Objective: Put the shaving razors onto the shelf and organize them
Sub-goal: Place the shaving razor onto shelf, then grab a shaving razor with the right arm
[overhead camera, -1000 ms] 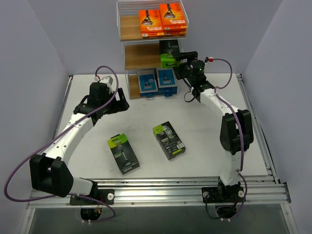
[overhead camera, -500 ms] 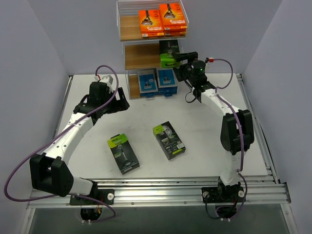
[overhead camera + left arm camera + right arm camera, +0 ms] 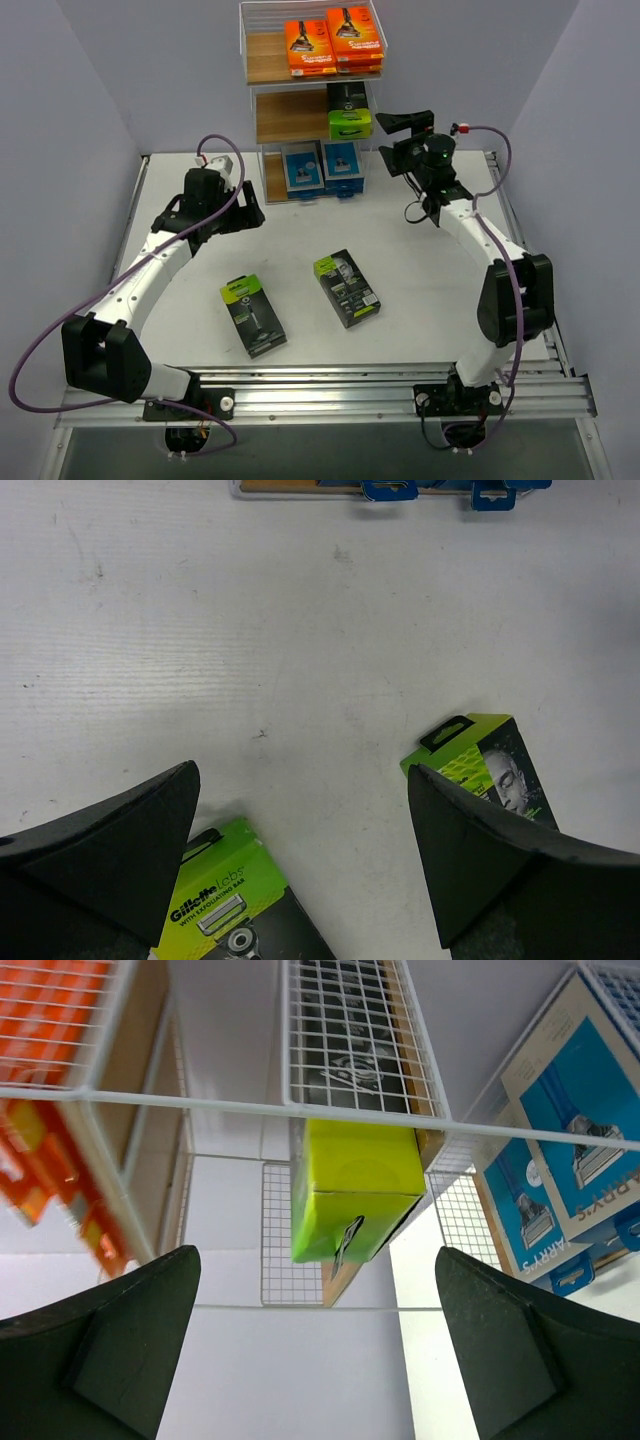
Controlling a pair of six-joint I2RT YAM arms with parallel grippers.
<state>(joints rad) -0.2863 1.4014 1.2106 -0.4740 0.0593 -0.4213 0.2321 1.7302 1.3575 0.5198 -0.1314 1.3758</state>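
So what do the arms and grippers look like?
The left arm and right arm have white links with black joint housings; a purple cable loops along each. The left gripper and right gripper carry black, wedge-shaped fingers. A green light glows on the right wrist.

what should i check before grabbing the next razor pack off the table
1. right end effector open, empty, clear of the shelf: ok
2. left end effector open, empty: ok
3. lime-topped pack resting on the middle tier: ok; how far it overhangs the front: cannot tell
4. left table pack and right table pack lying flat, apart, nothing on them: ok
5. bare space on the middle board for more packs: ok
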